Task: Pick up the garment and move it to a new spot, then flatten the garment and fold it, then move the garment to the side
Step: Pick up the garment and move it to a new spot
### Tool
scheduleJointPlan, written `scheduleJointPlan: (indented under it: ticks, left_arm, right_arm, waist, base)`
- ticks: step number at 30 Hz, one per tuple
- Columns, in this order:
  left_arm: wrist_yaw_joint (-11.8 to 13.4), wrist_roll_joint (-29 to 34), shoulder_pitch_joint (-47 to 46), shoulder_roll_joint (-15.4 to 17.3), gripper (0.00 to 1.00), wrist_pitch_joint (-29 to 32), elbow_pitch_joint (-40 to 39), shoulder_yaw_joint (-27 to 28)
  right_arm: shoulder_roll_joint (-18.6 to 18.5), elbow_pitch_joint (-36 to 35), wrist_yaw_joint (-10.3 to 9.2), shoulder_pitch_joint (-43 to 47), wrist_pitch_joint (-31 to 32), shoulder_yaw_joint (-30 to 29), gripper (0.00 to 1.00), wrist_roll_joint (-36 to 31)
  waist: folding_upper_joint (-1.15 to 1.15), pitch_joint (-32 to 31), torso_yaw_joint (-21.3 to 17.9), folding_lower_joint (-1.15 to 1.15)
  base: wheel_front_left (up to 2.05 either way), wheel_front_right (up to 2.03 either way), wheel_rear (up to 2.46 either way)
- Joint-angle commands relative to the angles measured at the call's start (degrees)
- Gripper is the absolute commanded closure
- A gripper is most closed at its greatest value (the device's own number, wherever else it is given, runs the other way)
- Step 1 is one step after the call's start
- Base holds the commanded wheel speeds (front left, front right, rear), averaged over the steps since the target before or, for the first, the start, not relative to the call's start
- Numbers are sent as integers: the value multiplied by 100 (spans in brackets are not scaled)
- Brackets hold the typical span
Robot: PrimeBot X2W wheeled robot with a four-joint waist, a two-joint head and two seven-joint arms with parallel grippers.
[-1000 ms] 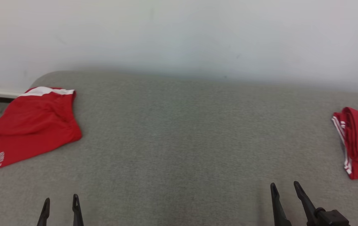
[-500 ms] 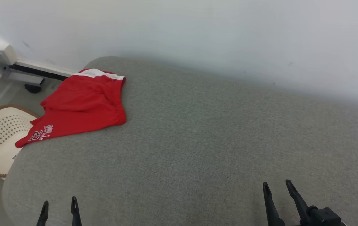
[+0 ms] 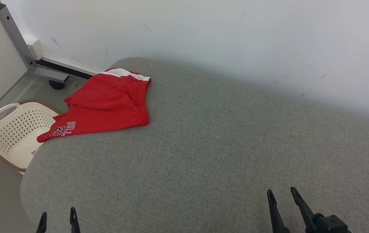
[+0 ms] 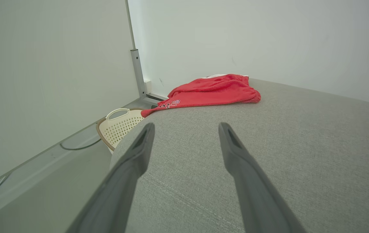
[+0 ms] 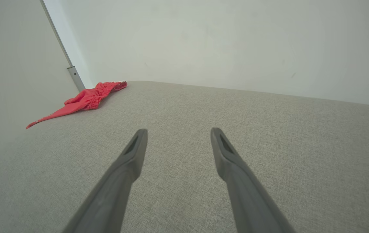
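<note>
the left gripper [image 3: 58, 217] sat at 7 o'clock in the head view, its two dark fingers spread apart and holding nothing. the right gripper [image 3: 281, 193] sat at 5 o'clock, likewise spread and empty. both hovered low over the near part of the grey padded table [image 3: 223, 145].

the garment [image 3: 106, 103], a pair of red shorts, lay at about 10 o'clock in that view, on the table's far left corner and well apart from both grippers. it was loosely heaped rather than flat, with soft ridges across the middle. a white band showed at its 12 o'clock end and a gathered edge ran down its 3 o'clock side. the leg with white lettering reached toward 8 o'clock and hung a little past the table's rim, above a cream basket [image 3: 13, 129] on the floor.

the cloth looked light, thin and limp. it would likely sag and stretch out when lifted, and a pinch on one layer could leave the rest trailing. the gathered edge seemed the best hold, being thicker and less likely to slip from narrow fingers; two holds spaced along it, one per gripper, should let the garment hang open for flattening. the overhanging leg looked easy to reach for the left gripper, but a tug there might drag the garment off toward the basket. the table's woven cover would probably grip the fabric somewhat, so lifting seemed safer than sliding.
</note>
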Motion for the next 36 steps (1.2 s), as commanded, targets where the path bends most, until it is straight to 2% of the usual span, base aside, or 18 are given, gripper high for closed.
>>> scheduleJointPlan:
  ticks: [1,4,8,14,23,27,28,30,32,36]
  left_arm:
    - [14,-18,-23,-4,0,-17,15,11]
    - [8,-73,-121,-5,0,-17,65,-6]
    - [-120,-118,-437,-4,0,-17,289,-23]
    - [-306,-147,-1477,132,0,-17,771,58]
    - [-413,-476,-3443,706,0,120,1818,422]
    - [-433,-630,-4025,950,0,342,2098,520]
    - [-443,-676,-4371,1133,0,501,2216,577]
    - [-433,-694,-4675,1284,0,645,2275,606]
    - [-419,-728,-4819,1332,0,728,2328,623]
    - [-410,-783,-5312,1635,0,1025,2546,680]
  right_arm:
    - [11,5,-12,35,4,15,0,8]
    - [-14,6,-12,11,5,32,0,18]
    - [-24,-20,-12,-95,5,84,0,-32]
    - [-71,-52,-13,-458,5,301,0,-66]
    - [-112,-217,-13,-1266,5,881,0,31]
    - [-89,-321,-12,-1496,4,923,0,56]
    - [-74,-396,-12,-1649,5,955,0,65]
    - [-65,-487,-13,-1766,5,974,0,69]
    - [-65,-520,-13,-1816,5,949,0,62]
    - [-49,-668,-12,-2000,4,970,0,54]
  waist:
    - [0,6,-5,0]
    - [0,42,-30,0]
    - [0,152,-117,0]
    - [0,504,-483,0]
    - [0,1336,-1379,0]
    - [0,1643,-1651,0]
    - [0,1857,-1827,0]
    - [0,2049,-1984,0]
    - [0,2130,-2042,0]
    - [0,2431,-2277,0]
  base:
    - [0,0,0]
    - [0,0,0]
    - [0,0,0]
    - [0,0,0]
    - [0,0,0]
    - [0,0,0]
    - [0,0,0]
    - [0,0,0]
    - [0,0,0]
    - [0,0,0]
